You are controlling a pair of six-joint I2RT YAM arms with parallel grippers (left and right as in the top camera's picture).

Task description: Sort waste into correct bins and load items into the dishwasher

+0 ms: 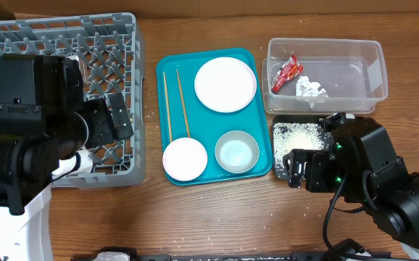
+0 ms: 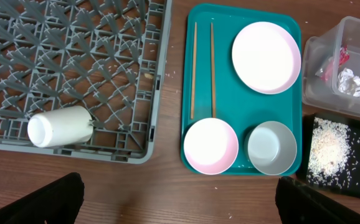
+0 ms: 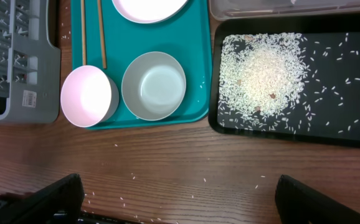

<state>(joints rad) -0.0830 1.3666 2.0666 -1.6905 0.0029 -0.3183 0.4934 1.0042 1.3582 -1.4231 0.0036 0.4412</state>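
We logged the white cup (image 2: pixel 60 127) on its side in the grey rack (image 2: pixel 105 37), beside one low wall. A label (image 3: pixel 28 98) on the rack was too small to read. Rice (image 3: pixel 264 78) lay in the black tray (image 3: pixel 354 112); wrapper (image 1: pixel 287 71) and tissue (image 1: pixel 311 88) in the clear tub (image 1: pixel 380 69). Left hand (image 2: pixel 177 190) and right hand (image 3: pixel 177 190): released, empty.

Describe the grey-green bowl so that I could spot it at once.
Find the flat teal tray in the middle of the table. Two bowls sit side by side at its robot-side end. The grey-green bowl is the one next to the black tray of rice; its neighbour is the pink bowl.
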